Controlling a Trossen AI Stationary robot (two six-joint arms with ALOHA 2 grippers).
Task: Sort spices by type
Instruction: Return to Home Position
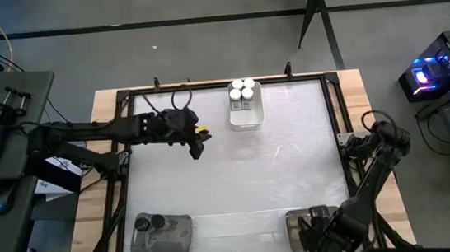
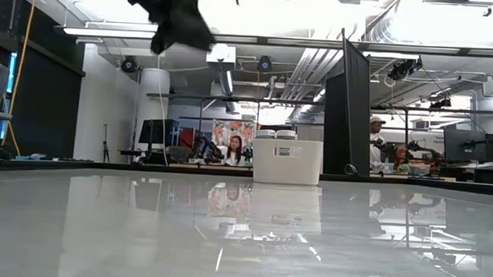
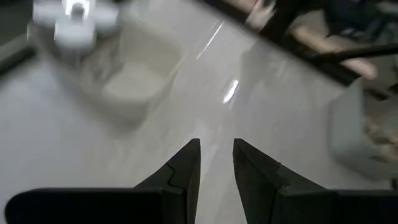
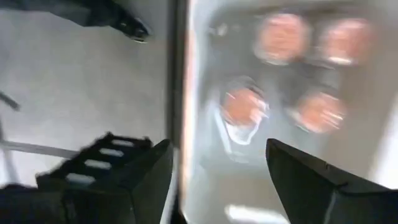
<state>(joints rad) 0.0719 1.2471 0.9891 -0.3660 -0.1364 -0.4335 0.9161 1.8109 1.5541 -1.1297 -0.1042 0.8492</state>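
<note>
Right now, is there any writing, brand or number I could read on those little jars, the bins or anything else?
No text is legible in any view.
White bin: small dark labels on the white-topped jars inside, too small to read.
Poster in the room behind: blurred, unreadable.
Brown-topped jars: no marking can be made out.

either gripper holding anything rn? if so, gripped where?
Nothing held. Left gripper hangs over the table, jaws slightly apart, empty. Right gripper is above the brown-topped jars in the bin, jaws wide, empty.
</note>
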